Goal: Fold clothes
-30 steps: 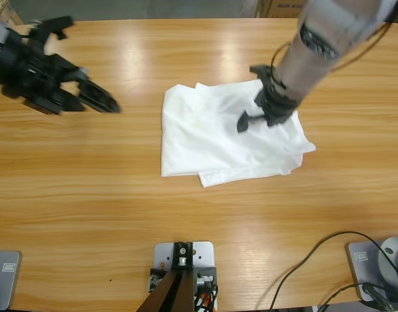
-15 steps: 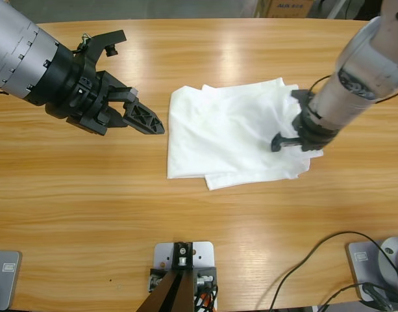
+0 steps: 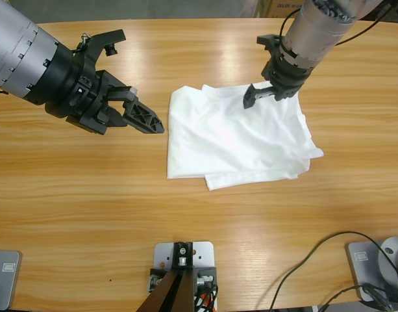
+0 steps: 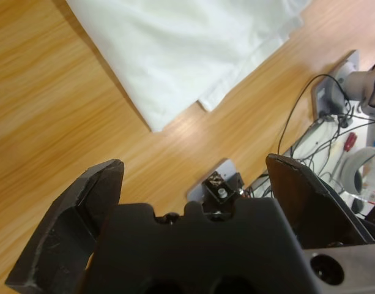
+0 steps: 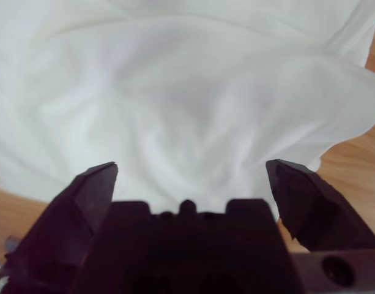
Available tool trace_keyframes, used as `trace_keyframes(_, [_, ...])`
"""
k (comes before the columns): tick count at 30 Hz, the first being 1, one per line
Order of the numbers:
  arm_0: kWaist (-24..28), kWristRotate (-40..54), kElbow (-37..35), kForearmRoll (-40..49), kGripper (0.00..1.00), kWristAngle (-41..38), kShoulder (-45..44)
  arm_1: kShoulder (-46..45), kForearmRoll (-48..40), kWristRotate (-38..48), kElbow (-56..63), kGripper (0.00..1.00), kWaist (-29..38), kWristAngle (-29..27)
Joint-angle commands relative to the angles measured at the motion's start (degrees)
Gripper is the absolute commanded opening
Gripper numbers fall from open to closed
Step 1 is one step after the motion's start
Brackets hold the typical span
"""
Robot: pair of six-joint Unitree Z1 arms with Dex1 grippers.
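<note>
Here a plain white cotton T-shirt (image 3: 241, 136) lies folded into a rough, soft-edged rectangle near the middle of the long, glossy wooden table (image 3: 88, 195), a little toward the right. Its cloth is smooth but gently rumpled, with shallow creases running across the top layer; a second layer peeks out along the near edge and at the right corner, so the fold is slightly uneven. In the right wrist view the fabric (image 5: 193, 98) fills nearly everything, matte and billowy, with a strip of wood grain showing at one side.

The right gripper (image 3: 267, 94), black and angular on a silver-grey arm coming down from the upper right, hangs over the shirt's far edge with its two jaws spread wide and nothing between them; whether the tips touch the cloth cannot be told.

The left gripper (image 3: 137, 114), on a thick silver arm entering from the upper left, sits just beside the shirt's left edge, apart from it, jaws likewise wide apart and empty. Its wrist view looks along the bare wood toward the shirt's layered corner (image 4: 175, 67).
</note>
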Motion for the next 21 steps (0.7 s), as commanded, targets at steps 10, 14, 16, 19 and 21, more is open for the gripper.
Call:
trace_keyframes(10, [1.28, -0.03, 0.38, 0.15, 0.906, -0.65, 2.15, 5.98, 1.38, -4.72, -2.71, 0.612, -10.12, -1.23])
trace_keyframes(14, [1.41, 0.05, 0.47, 0.36, 0.908, -0.65, 2.03, 7.38, 1.38, -6.14, -3.78, 0.561, -11.12, 0.13])
trace_keyframes(16, [1.41, 0.05, 0.47, 0.36, 0.907, -0.65, 1.91, 7.65, 1.63, -6.37, -3.87, 0.563, -12.40, -0.10])
trace_keyframes(19, [1.41, 0.05, 0.56, 0.45, 0.907, -0.61, 1.91, 7.47, 1.93, -6.37, -3.90, 0.568, -13.67, -1.24])
trace_keyframes(21, [1.41, 0.05, 0.54, 0.43, 0.908, -0.61, 1.85, 7.59, 2.09, -6.37, -3.82, 0.568, -14.04, -1.68])
